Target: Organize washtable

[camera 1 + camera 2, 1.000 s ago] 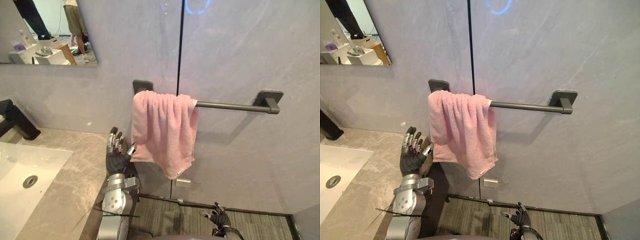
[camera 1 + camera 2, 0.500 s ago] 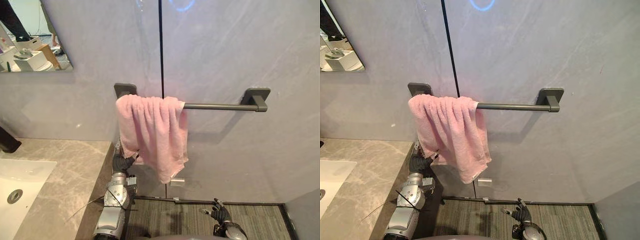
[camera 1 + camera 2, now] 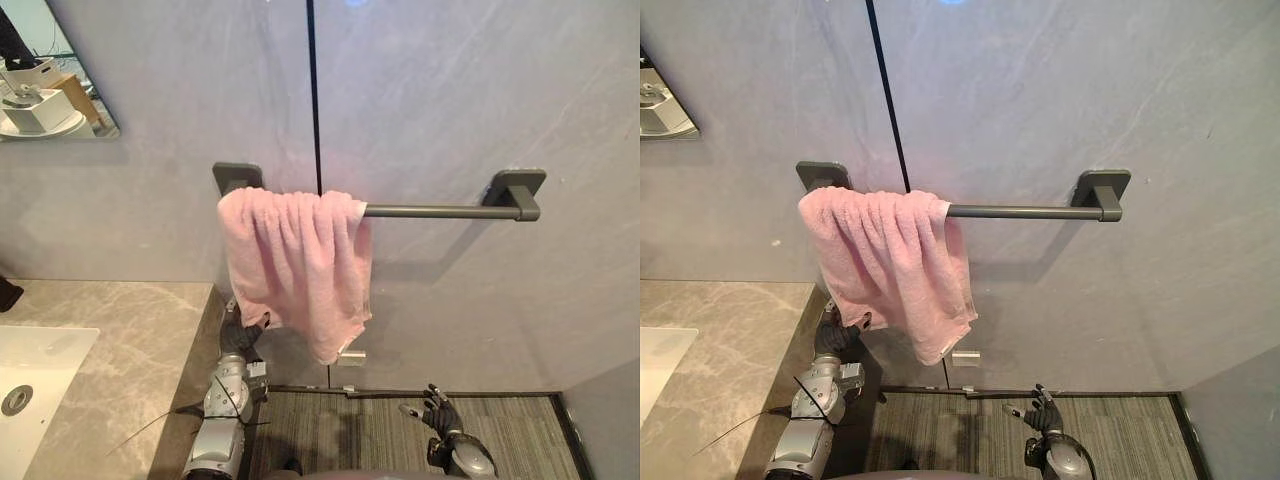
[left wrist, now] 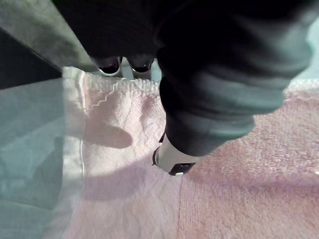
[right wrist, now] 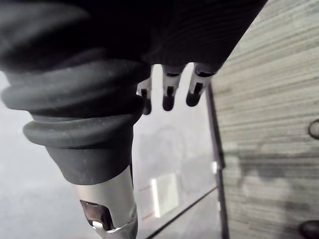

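A pale pink terry towel [image 3: 300, 265] is seen hanging in bunched folds over the left end of a dark grey metal towel bar [image 3: 430, 211] fixed to a grey wall. To its left lies the grey marbled surface [image 3: 120, 340] with a white sink [image 3: 30, 370] set into it.

Since a second ago the whole view has been swung to the right, so the sink's shift towards the edge is not to be read as a move of the things. The real change is in the left robot hand [image 3: 243, 335]. It was seen whole just beside the towel's lower left edge, and it has since been brought in under that corner, where it is partly covered by cloth. From this it is judged that the towel is being taken up for straightening. That step is not yet done, as the towel remains crumpled at one end of the bar.

In the left wrist view the hand is pressed against the towel near its hem — whether the cloth has actually been gripped cannot be told.

The right robot hand [image 3: 438, 408] is held low over the grey carpeted floor [image 3: 350, 430], loosely spread and holding nothing.
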{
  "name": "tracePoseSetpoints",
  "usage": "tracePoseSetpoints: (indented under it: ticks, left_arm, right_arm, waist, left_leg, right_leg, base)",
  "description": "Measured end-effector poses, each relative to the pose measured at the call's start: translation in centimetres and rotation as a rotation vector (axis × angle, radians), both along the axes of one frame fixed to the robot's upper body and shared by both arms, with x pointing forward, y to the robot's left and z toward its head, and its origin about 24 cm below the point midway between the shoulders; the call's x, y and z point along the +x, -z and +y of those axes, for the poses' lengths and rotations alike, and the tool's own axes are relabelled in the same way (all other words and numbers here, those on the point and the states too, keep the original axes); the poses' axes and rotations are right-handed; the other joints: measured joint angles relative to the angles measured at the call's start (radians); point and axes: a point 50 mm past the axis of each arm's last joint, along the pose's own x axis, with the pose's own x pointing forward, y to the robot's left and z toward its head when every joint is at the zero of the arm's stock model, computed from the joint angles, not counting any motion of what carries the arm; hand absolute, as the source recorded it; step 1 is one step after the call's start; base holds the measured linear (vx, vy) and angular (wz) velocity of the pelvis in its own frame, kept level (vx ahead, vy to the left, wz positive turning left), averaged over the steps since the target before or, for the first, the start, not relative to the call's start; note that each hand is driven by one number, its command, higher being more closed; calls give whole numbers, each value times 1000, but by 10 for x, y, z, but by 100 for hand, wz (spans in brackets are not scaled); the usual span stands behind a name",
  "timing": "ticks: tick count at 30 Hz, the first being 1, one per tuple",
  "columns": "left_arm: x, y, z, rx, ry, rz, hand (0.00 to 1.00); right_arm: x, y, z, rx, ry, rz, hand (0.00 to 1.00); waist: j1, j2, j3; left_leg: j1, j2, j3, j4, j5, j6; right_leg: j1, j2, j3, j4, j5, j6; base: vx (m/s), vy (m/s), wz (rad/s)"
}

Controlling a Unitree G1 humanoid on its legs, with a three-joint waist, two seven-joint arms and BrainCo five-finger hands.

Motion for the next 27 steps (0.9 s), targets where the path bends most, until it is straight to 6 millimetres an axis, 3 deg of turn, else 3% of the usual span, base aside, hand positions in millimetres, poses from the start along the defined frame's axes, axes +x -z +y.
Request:
tracePoseSetpoints:
  ticks: [9,20,27]
  left_arm:
    - [2,-1,-8,-14,62,-2,100]
    - [14,-17,-15,-1,113,-73,100]
    - [20,-30,-23,-17,139,-135,100]
  right_arm:
    - [28,-31,-2,-18,-27,-183,0]
    - [62,-118,6,-32,-99,-622,0]
    - [81,-150,30,2,-241,-780,0]
  waist:
    - [-36,0,0]
    - [-37,5,1]
    - [-35,7,0]
  left_leg:
    - [1,0,0,-2,0,0]
    - [4,2,18,5,-3,2]
    - [3,1,26,27,-19,8]
  right_leg:
    - [-10,-1,22,-3,8,2]
    - [-12,0,50,-17,26,6]
    - [-10,-2,66,-14,30,7]
  base:
    - [-7,-7,-8]
    - [-34,-2,-7]
    - [-15,-5,-7]
